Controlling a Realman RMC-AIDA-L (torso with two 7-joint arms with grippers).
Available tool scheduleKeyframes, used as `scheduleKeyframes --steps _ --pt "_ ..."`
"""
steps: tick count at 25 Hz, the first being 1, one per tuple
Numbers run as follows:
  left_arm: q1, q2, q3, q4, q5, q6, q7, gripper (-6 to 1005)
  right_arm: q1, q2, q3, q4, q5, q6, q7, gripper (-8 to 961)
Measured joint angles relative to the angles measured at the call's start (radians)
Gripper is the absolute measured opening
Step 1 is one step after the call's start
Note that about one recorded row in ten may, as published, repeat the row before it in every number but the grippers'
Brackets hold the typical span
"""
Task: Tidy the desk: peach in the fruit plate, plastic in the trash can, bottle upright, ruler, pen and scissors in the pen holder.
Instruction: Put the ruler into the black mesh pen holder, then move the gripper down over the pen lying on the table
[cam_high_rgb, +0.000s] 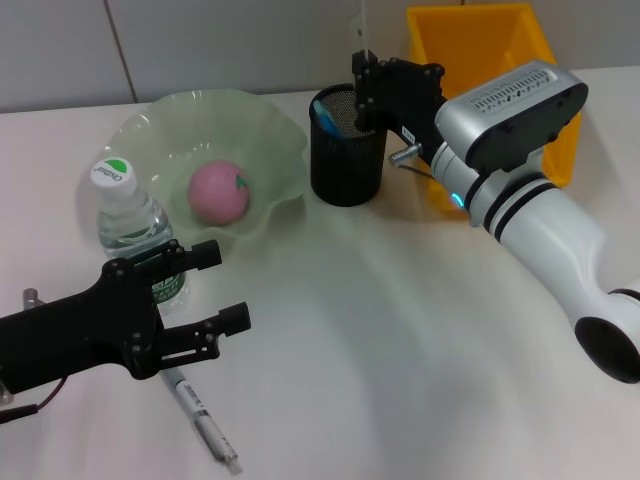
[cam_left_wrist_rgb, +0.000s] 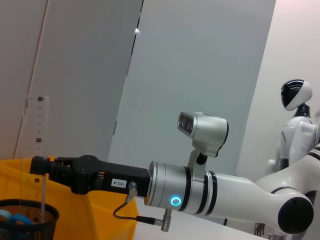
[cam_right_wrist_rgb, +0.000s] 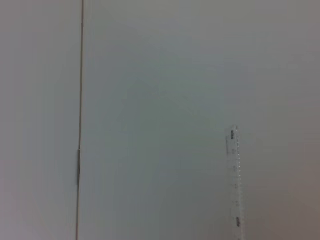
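I am looking at a job that seems well past halfway. The peach (cam_high_rgb: 217, 191) is sitting in the green fruit plate (cam_high_rgb: 270, 125), and the bottle (cam_high_rgb: 132, 225) is standing upright on the bench (cam_high_rgb: 400, 340) just beside the plate. Something blue, probably the scissors' handles (cam_high_rgb: 322, 112), is showing inside the black mesh pen holder (cam_high_rgb: 347, 160). I am seeing no loose plastic on the bench, so I am judging that it has gone into the yellow trash can (cam_high_rgb: 470, 40), though I cannot see into the can.

My right end effector (cam_high_rgb: 362, 88) is hanging right over the pen holder, gripping the clear ruler (cam_left_wrist_rgb: 41, 150) upright, its lower end reaching down to the holder's mouth in the left wrist view. That step is under way and needs only a release.

The pen (cam_high_rgb: 200, 418) is lying on the bench near the front edge, so that one is left. My left end effector (cam_high_rgb: 225, 288) is hovering above it with its fingers spread wide and nothing in them.
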Motion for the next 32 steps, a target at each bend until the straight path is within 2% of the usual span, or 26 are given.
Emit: scheduleKeyframes --steps 7,12,19,28,32 --pt "0.0 -0.001 0.0 0.001 0.0 0.004 0.0 839 0.002 0.0 0.001 -0.012 -0.006 0.012 0.043 19" --pt "0.001 -0.001 0.0 0.002 0.0 0.007 0.0 838 -0.002 0.0 -0.003 -0.011 -0.007 0.017 0.044 223" --pt "0.003 0.003 0.0 0.002 0.0 0.009 -0.004 837 -0.013 -0.001 0.003 -0.004 -0.008 0.005 0.045 435" --pt "0.01 0.008 0.006 0.002 0.0 0.017 -0.001 835 -0.045 -0.003 0.005 0.002 -0.008 -0.069 0.072 637" --pt "0.011 0.011 0.008 0.009 0.0 0.023 0.0 834 -0.082 -0.007 -0.002 0.014 -0.027 -0.169 0.099 700"
